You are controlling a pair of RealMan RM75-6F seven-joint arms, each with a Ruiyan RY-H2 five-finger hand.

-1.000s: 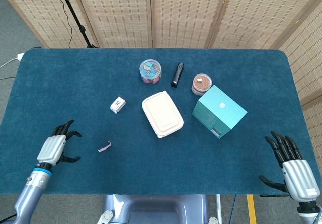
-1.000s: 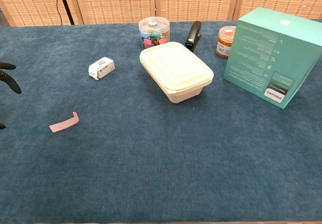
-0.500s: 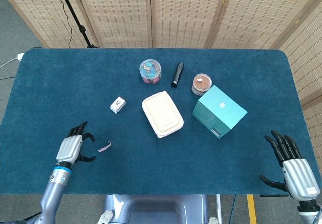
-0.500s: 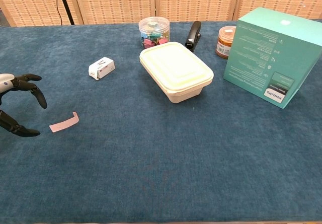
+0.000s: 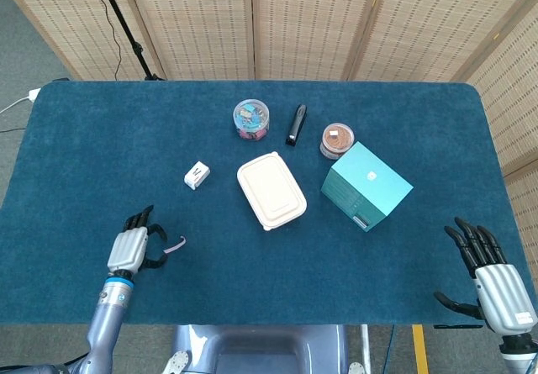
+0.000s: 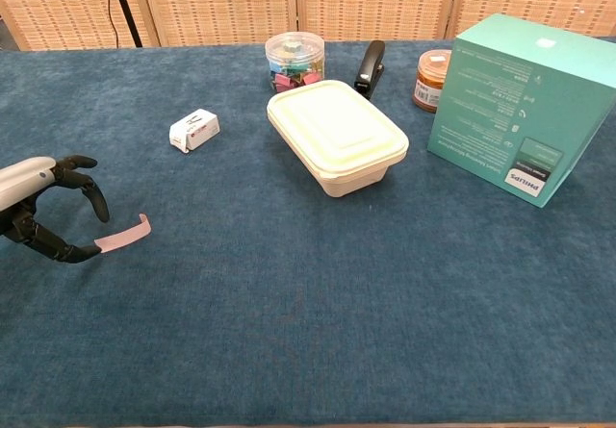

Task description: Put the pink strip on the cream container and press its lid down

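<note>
From my left hand (image 6: 43,212) at the pink strip (image 6: 123,235) I see bare cloth all the way to the cream container (image 6: 337,136), with only the small white box (image 6: 194,129) off beside that line. Behind the container the clip jar (image 6: 295,61) and black stapler (image 6: 369,66) crowd its far edge, and the teal box (image 6: 522,107) walls off its right. My right hand (image 5: 493,281) has bare cloth between it and the teal box.

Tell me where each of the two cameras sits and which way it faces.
Head view: high above the near table edge, looking steeply down on the blue table; both hands show, left hand and right hand, with forearms.
Chest view: low at the near edge, looking across the table toward the screens; only the left hand shows, its fingers open by the pink strip.
Shared: left hand, pink strip, cream container, teal box, small white box.
</note>
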